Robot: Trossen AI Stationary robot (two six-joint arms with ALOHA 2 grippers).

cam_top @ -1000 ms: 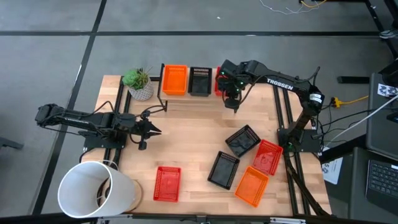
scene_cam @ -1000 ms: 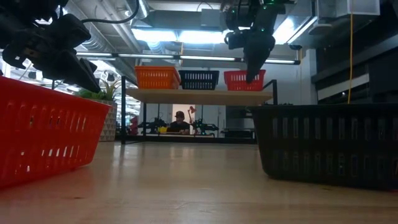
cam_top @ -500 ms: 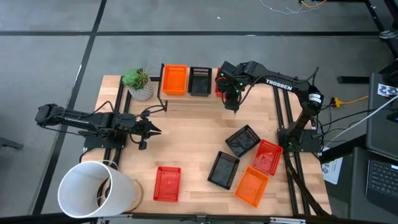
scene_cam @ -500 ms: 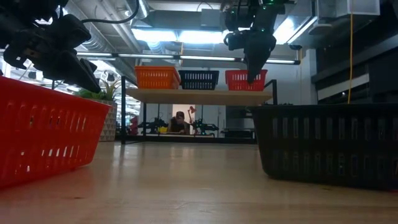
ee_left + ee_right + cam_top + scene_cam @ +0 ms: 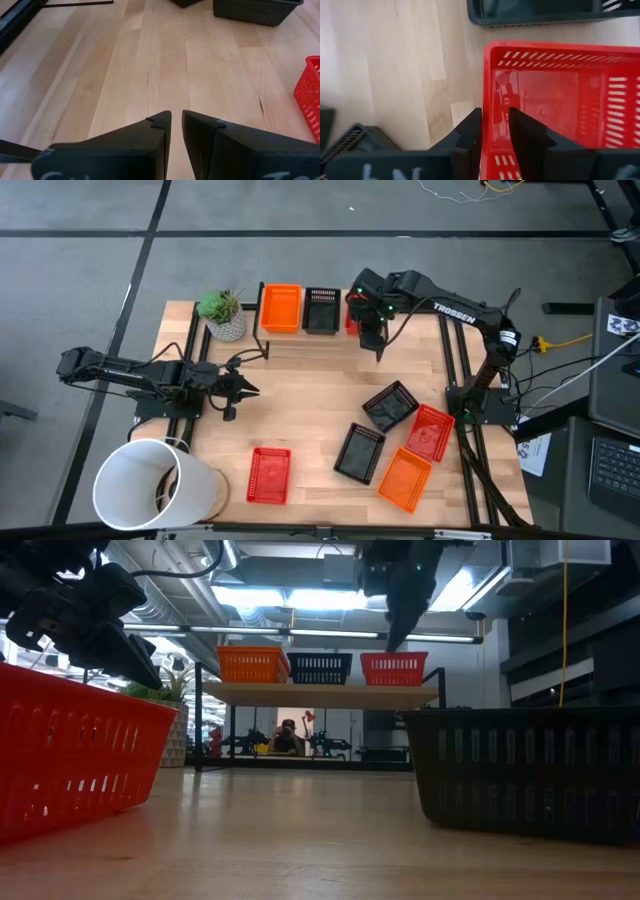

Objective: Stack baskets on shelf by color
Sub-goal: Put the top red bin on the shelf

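Note:
The shelf (image 5: pixel 320 693) stands at the table's far edge and bears one orange basket (image 5: pixel 281 308), one black basket (image 5: pixel 321 310) and one red basket (image 5: pixel 393 668) side by side, each on its bottom. My right gripper (image 5: pixel 495 117) hovers just above the middle of the red basket's (image 5: pixel 555 100) near edge, fingers pointing down and a little apart, holding nothing. In the low view its tips (image 5: pixel 392 640) are clear of the rim. My left gripper (image 5: pixel 243 388) is shut and empty above the table's left side.
On the table's near right lie a black basket (image 5: pixel 392 405), a red basket (image 5: pixel 430 430), another black basket (image 5: pixel 360 452) and an orange basket (image 5: pixel 405 478). Another red basket (image 5: pixel 269 475) lies near middle. A white bucket (image 5: pixel 150 485) and a potted plant (image 5: pixel 222 313) stand at the left.
My right gripper has gone up from the red basket on the shelf's right end, from level with the basket's rim to clear above it. The red basket has stayed on the shelf.

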